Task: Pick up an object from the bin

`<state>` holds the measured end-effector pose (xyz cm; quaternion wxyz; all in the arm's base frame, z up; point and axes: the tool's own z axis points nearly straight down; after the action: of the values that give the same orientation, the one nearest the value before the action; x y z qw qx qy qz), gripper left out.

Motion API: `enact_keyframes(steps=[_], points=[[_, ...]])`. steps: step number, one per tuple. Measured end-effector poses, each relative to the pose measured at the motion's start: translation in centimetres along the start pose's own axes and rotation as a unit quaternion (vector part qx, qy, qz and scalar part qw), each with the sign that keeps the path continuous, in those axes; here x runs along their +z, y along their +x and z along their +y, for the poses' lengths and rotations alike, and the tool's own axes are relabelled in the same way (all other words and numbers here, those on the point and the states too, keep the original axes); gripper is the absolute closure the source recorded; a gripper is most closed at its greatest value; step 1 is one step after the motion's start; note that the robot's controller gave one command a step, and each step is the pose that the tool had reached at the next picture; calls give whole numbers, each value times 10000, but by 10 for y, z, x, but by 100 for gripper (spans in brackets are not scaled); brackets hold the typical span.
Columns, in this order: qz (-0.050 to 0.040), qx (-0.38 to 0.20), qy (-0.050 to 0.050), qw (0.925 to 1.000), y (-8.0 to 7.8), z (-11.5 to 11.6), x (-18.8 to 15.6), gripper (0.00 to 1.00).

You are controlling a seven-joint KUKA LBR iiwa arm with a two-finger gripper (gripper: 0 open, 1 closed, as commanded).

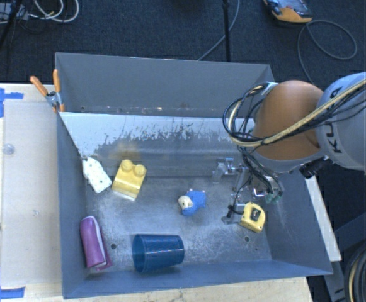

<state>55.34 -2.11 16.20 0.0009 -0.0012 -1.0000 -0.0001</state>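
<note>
Jaws sat low at the right end of the grey metal bin [164, 99], directly over a small yellow-and-black boxy thing [253, 218] on the floor by the right wall. Couldn't tell whether the jaws were spread or pinching it. Small blue-and-white toy [192, 202] lay to its left. Yellow plastic brick [130, 178] and dark blue tipped-over cup [158, 252] lay further left.

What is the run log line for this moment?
gripper | right side of bin | over small yellow-and-black object | grasp unclear
</note>
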Motion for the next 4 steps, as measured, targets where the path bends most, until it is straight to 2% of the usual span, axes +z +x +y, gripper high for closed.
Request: enact_keyframes(steps=[1, 2, 3, 4], points=[[-2, -187, 4, 9998, -12, 32, 32, 0], [3, -634, -2, 9980, -34, 52, 80, 100], [3, -634, -2, 9980, -34, 52, 80, 100], [4, -848, -3, 9964, -40, 50, 9, 100]])
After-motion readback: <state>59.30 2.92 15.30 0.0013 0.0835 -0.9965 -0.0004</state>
